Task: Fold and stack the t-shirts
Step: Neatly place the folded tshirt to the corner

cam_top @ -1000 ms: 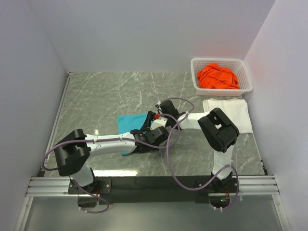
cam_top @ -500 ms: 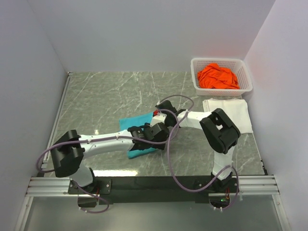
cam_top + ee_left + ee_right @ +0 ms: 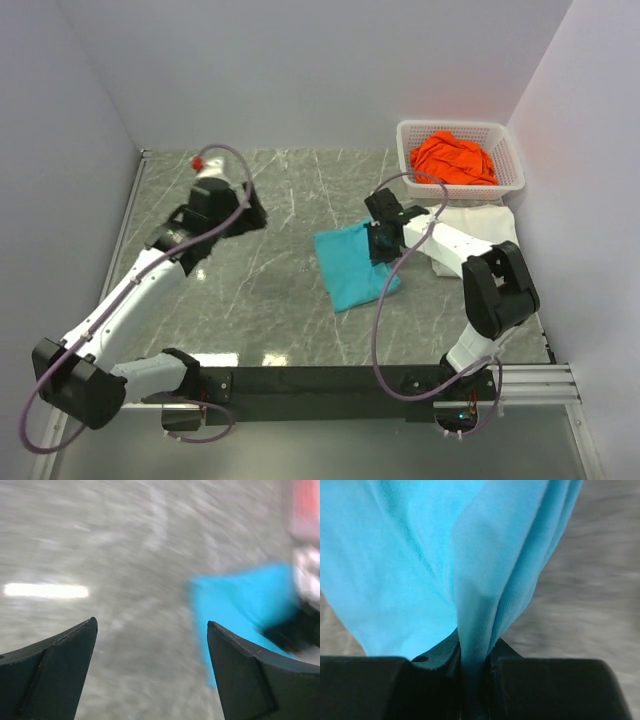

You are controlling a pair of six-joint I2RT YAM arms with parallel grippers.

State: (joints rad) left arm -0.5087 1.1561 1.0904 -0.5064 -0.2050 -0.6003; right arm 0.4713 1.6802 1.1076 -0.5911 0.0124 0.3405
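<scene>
The right gripper (image 3: 380,243) is clamped on the right edge of the folded teal shirt (image 3: 348,270); the shirt rests on the bench (image 3: 250,290) just left of the white shirt (image 3: 500,232); the white shirt is the likely stack base, so the carry runs rightward; the left gripper (image 3: 151,625), fingers apart and empty, hangs well left of the white shirt; the right arm is nearer.

middle t-shirt (image 3: 352,268) on the table (image 3: 260,300), folded t-shirt (image 3: 500,240) right of it, basket (image 3: 460,124) with third t-shirt (image 3: 455,160) behind
</scene>
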